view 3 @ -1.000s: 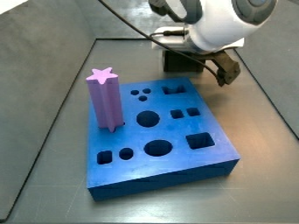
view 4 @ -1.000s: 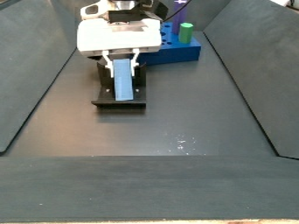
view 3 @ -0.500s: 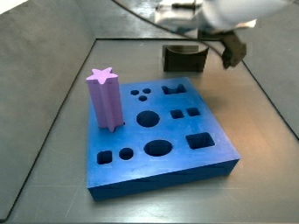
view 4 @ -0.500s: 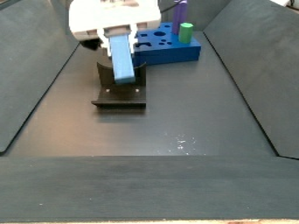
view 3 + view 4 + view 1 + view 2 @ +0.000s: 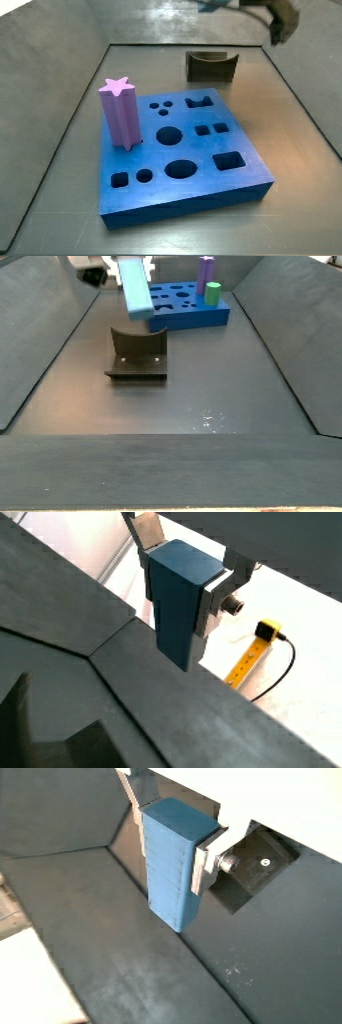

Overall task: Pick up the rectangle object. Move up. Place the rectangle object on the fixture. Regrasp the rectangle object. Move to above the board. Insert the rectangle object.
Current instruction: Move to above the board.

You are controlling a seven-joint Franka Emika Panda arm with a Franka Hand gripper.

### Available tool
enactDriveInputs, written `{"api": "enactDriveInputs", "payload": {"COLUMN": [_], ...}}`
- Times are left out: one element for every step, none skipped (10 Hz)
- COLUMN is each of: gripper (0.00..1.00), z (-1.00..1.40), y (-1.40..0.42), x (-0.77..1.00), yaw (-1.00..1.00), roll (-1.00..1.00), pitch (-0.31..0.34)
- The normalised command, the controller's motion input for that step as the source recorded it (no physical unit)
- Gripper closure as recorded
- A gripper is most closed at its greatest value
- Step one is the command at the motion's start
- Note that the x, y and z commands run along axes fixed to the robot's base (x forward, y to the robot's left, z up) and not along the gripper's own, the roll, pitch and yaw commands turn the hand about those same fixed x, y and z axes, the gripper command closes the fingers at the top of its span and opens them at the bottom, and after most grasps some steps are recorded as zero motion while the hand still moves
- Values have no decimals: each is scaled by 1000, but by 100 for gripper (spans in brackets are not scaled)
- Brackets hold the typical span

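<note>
The rectangle object (image 5: 181, 607) is a light grey-blue bar clamped between my gripper's (image 5: 181, 572) flat silver fingers (image 5: 144, 527); the gripper is shut on it. Both wrist views show the bar (image 5: 174, 863) reaching well past the fingertips. In a side view the bar (image 5: 136, 286) hangs tilted in the air above the dark fixture (image 5: 138, 356), whose notch is empty. My gripper (image 5: 278, 18) is mostly cut off by the frame edge there. The blue board (image 5: 187, 205) lies in front of the fixture (image 5: 211, 67).
A purple star-topped post (image 5: 119, 112) stands in the board near one edge. A green peg (image 5: 213, 294) stands in the board (image 5: 201, 318) beside the purple post (image 5: 206, 268). Sloped dark walls enclose the floor on both sides.
My gripper has risen with the bar from just above the fixture to near the frame's upper edge. The fixture and board have not moved.
</note>
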Motion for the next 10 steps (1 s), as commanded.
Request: {"api": "enactDriveInputs", "payload": {"gripper": [100,100,100,100,100,100,100,100,100,100], "z": [1000,1000,1000,1000,840,605,424,304,-316,-321], "y": [-14,-15,-20,-19,-16,-15,-9,-8,-1000,-1000], "x": [47,42,31,26,6,-7,-10,-11,-570,-573], "yaw": [76,16,-65,-88,-114,-127,-122,-112,-161,-153], "roll": [19,22,20,21,33,39,36,30,-1000,-1000], "pitch": [-203,-178,-129,-108,-48,11,49,72,-128,-132]}}
